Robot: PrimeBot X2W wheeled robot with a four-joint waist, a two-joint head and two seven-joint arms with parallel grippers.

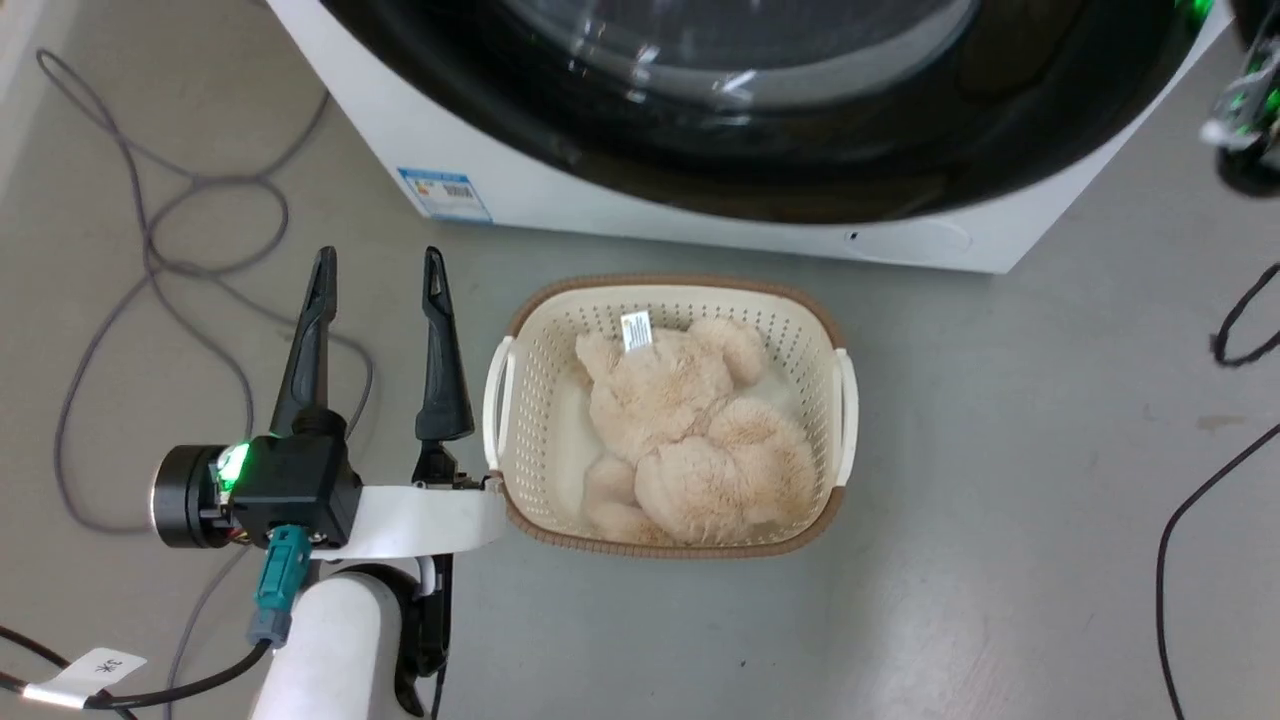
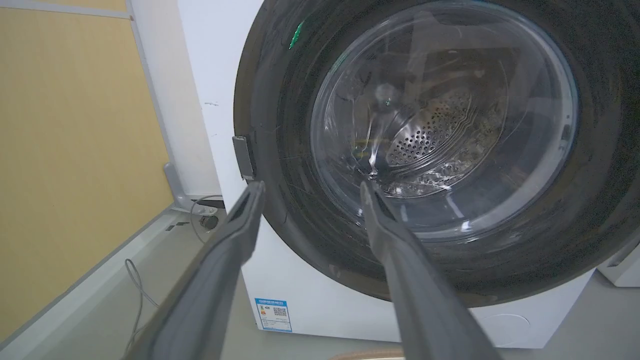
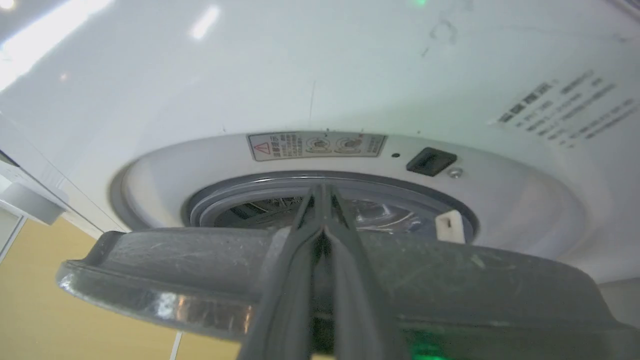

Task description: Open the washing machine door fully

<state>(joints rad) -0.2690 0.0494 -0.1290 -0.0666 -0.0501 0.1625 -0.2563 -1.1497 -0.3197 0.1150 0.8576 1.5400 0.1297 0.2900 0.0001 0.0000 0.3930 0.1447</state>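
Note:
The washing machine (image 1: 560, 190) is a white front-loader at the top of the head view. Its washing machine door (image 1: 1000, 130) has a glossy black ring around clear bulging glass. In the right wrist view the door's grey edge (image 3: 175, 270) stands apart from the machine front (image 3: 300, 75), baring the grey gasket and latch hole. My right gripper (image 3: 322, 192) is shut, its fingers crossing the door's edge with the tips in that gap. My left gripper (image 1: 380, 260) stands open low on the left, clear of the door (image 2: 280, 100), with its tips (image 2: 312, 186) apart and holding nothing.
A cream basket (image 1: 680, 285) holding a beige plush toy (image 1: 690, 430) stands on the floor just before the machine, right of my left gripper. Grey cables (image 1: 150, 250) loop on the left floor and black ones (image 1: 1200, 520) on the right. A yellow wall panel (image 2: 75, 150) lies left.

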